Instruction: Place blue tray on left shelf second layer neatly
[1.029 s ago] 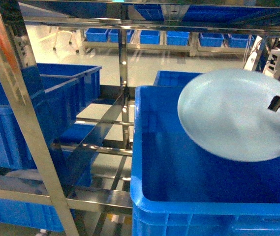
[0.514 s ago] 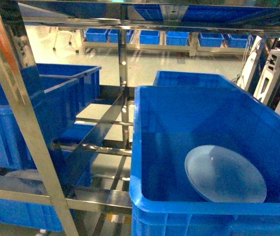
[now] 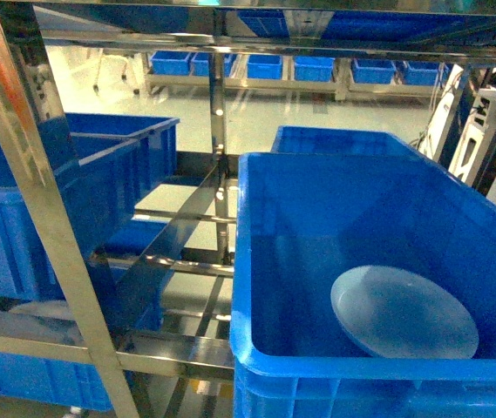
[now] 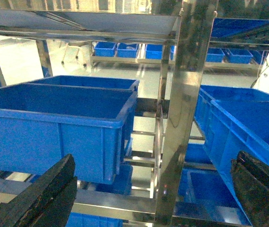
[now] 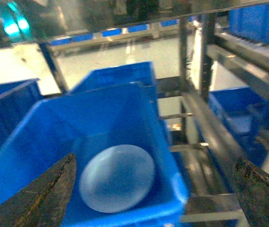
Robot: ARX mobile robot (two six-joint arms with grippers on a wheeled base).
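Past the rack I saw a pale, glossy floor (image 3: 256, 113) that threw back bright overhead light. Along the far side ran a low bench (image 3: 256, 83) carrying a row of small blue bins (image 3: 265, 65), with the legs of a chair (image 3: 112, 70) standing on the floor at its left end. More deep blue crates (image 4: 54, 123) sat around me on both sides.

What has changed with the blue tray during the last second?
The blue tray, held up at the right a second ago, was let go and now lies inside the near blue crate. The right gripper has left the head view, jaws open. The shelf and other crates stayed.
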